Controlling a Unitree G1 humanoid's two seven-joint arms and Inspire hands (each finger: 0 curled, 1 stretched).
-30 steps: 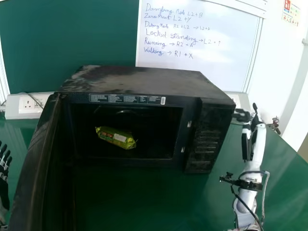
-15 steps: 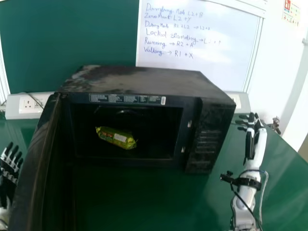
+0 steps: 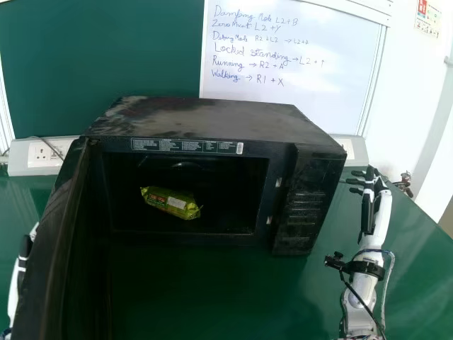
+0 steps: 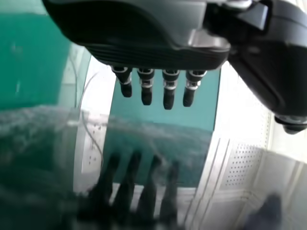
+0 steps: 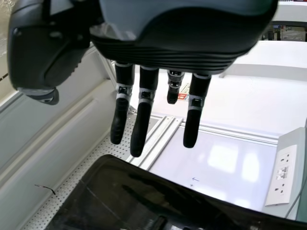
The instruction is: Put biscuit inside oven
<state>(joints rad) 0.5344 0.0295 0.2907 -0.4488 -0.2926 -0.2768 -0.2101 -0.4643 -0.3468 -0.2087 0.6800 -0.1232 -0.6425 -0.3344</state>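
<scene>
The biscuit packet, green-yellow with a pale label, lies inside the black oven, whose door stands wide open on the left. My left hand is at the left edge of the head view, partly hidden behind the door; in the left wrist view the left hand has straight fingers near a glossy surface that reflects them. Right of the oven, my right hand is raised with its fingers extended. The right hand in the right wrist view has straight fingers and holds nothing.
The oven stands on a green table. Behind it are a whiteboard and wall sockets. A small object sits beyond my right hand.
My left hand has come in from the left edge and is now partly behind the oven door. The right hand has turned a little. The packet has not moved.
</scene>
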